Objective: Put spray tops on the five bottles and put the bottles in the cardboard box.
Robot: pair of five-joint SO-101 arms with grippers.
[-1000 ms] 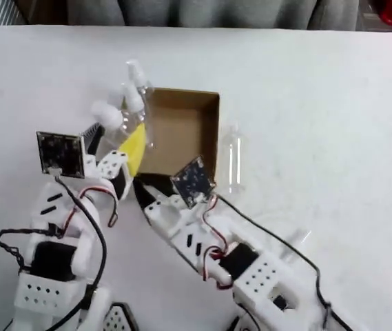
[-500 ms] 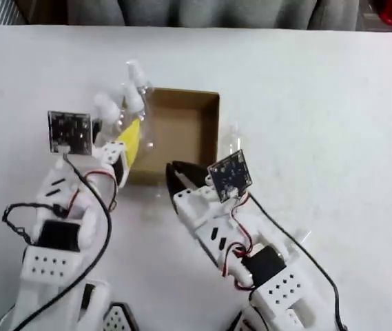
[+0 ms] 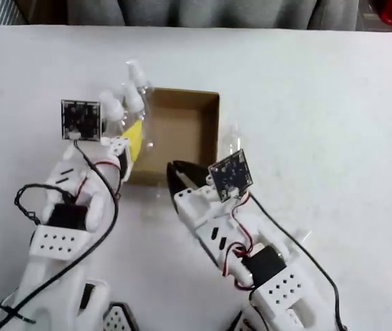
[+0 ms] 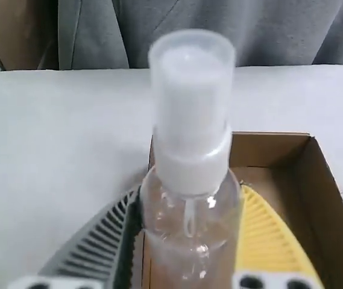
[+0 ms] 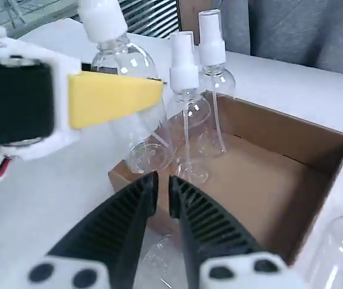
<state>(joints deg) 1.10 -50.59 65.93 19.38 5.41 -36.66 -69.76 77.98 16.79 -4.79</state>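
— Looking nearest first: how does the right gripper [image 5: 163, 178] stand?
— Its two black plastic fingers, ribbed on the inner faces, are pressed almost together. Only a thin slit shows between them, with nothing in it. They sit just outside the near wall of the cardboard box [image 3: 182, 131]. On the wrist behind rides a square dark circuit board [image 3: 230, 172]; any print on it is too small to read.
— And the left gripper [image 4: 190, 195]?
— Clamped on a bottle [image 5: 122, 63]. A grey finger [image 4: 96, 247] and a yellow finger [image 5: 114, 99], both with moulded ridges, squeeze its round belly from either side.
— What is that bottle like?
— Clear glossy plastic, round-shouldered and upright, with a white spray top under a frosted cylindrical cap [image 4: 190, 72]. A thin dip tube shows through the wall. Lettering, if any, cannot be made out. It is by the box's left wall, toward the near corner; whether its base is inside the wall I cannot tell.
— The box itself?
— Plain brown card, matt, open on top, with straight walls and a bare floor in the middle.
— Farther in?
— Two more clear bottles stand upright at the far left corner, their bases showing against the brown floor. These are the nearer standing bottle [image 5: 186, 102] and the farther standing bottle [image 5: 210, 78], each with a slim white spray top.
— Beyond?
— An open-necked bottle [image 3: 231, 148] is just beside the box's right wall, on the white matt table [image 3: 320, 103]. Grey folded cloth [image 3: 216, 10] hangs past the far edge.
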